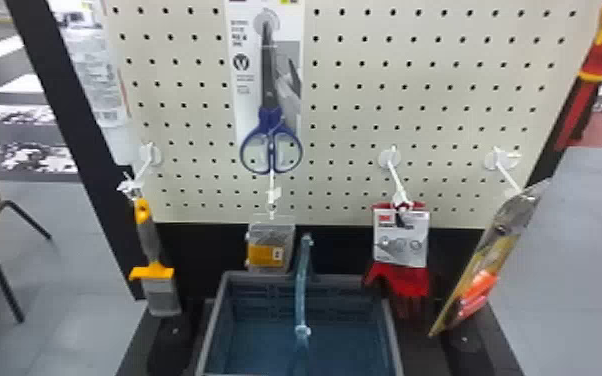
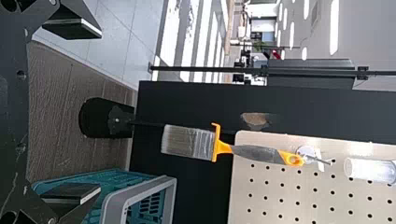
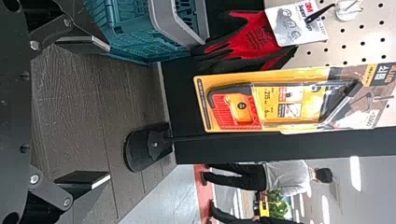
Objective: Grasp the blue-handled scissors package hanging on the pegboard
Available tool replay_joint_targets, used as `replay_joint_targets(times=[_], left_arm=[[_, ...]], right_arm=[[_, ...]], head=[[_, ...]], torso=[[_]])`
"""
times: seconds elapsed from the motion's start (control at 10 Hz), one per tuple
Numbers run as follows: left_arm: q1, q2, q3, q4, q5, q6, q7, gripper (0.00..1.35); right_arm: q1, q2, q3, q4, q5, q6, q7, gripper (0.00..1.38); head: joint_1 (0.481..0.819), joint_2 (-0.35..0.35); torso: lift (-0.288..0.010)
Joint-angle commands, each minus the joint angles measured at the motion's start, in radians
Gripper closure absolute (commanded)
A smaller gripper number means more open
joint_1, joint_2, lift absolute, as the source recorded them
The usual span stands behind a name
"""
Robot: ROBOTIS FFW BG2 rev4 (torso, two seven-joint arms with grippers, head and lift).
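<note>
The blue-handled scissors package (image 1: 271, 120) hangs at the upper middle of the pegboard in the head view, blades up and blue handles down, on a card. In the left wrist view my left gripper (image 2: 72, 112) is open, its two black fingers wide apart with nothing between them, short of the pegboard and the hanging paintbrush. My right gripper (image 3: 84, 112) in the right wrist view also stands open and holds nothing, its fingers wide apart, short of the saw package. Neither gripper touches the scissors package.
Around the scissors on the pegboard (image 1: 345, 117) hang a paintbrush (image 1: 152, 250), a small clear box (image 1: 271, 247), red gloves (image 1: 400, 260) and a saw package (image 1: 490, 255). Below stands a basket (image 1: 215, 320) with a raised handle. A red-yellow tool (image 1: 592, 70) is at upper right.
</note>
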Motion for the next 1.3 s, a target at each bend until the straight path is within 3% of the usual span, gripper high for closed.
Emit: replay_joint_targets(times=[0.0, 0.8, 1.2], left_arm=[[0.002, 0.003, 0.000, -0.006, -0.001, 0.003, 0.001, 0.14], [-0.015, 0.021, -0.017, -0.026, 0.002, 0.015, -0.001, 0.14], [-0.043, 0.039, -0.016, -0.102, 0.001, 0.063, -0.018, 0.14]], right_arm=[[0.001, 0.001, 0.000, 0.000, -0.001, 0.001, 0.000, 0.32], [0.001, 0.001, 0.000, 0.003, -0.003, 0.006, 0.000, 0.32], [0.001, 0.001, 0.000, 0.005, -0.003, 0.010, 0.002, 0.32]], head=[[0.549, 0.000], [0.549, 0.000], [0.549, 0.000]], torso=[[-0.100], [-0.100], [-0.100]])
